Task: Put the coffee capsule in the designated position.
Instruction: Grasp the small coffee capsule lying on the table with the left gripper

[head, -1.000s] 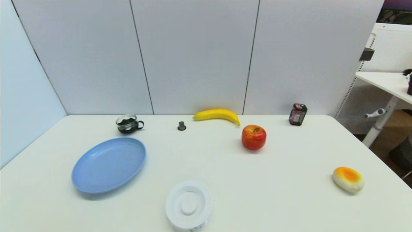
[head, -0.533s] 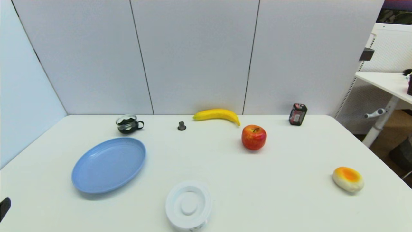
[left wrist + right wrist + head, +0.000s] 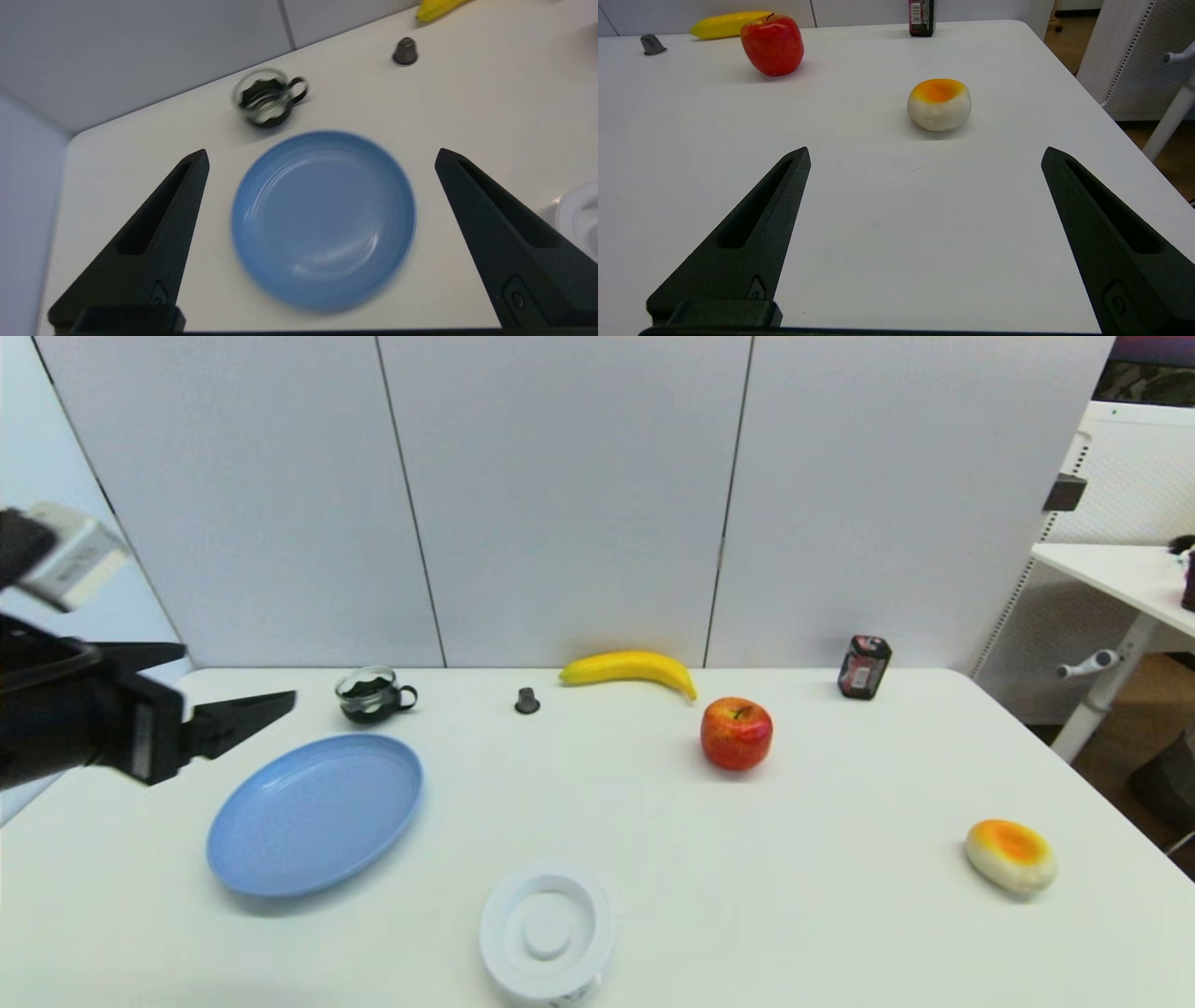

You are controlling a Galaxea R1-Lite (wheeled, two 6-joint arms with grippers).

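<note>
Raised at the left edge of the head view, the left gripper (image 3: 238, 686) hangs above the table (image 3: 653, 859) with its fingers spread wide and nothing between them, pointing toward the glass cup (image 3: 373, 695) at the far left. Below it lies the blue plate (image 3: 316, 814), and a white round dish (image 3: 547, 931) sits at the near edge. The coffee capsule (image 3: 527, 701) stands on its wide rim at the far side of the table, apart from everything, between the glass cup on its left and the banana (image 3: 629, 669) on its right. A red apple (image 3: 737, 734) lies nearer than the banana's right end, a dark red-labelled jar (image 3: 864, 666) stands at the far right, and an orange-topped bun (image 3: 1010, 855) rests near the right edge. From the left wrist, the wide-open fingers frame the blue plate, with the cup beyond it and the capsule (image 3: 405, 51) farther off, well apart from both fingers. From the right wrist, the right gripper (image 3: 924, 156) is low over the near right part of the table, fingers fully apart and empty, the bun ahead and the capsule (image 3: 653, 44) far off to the left.
</note>
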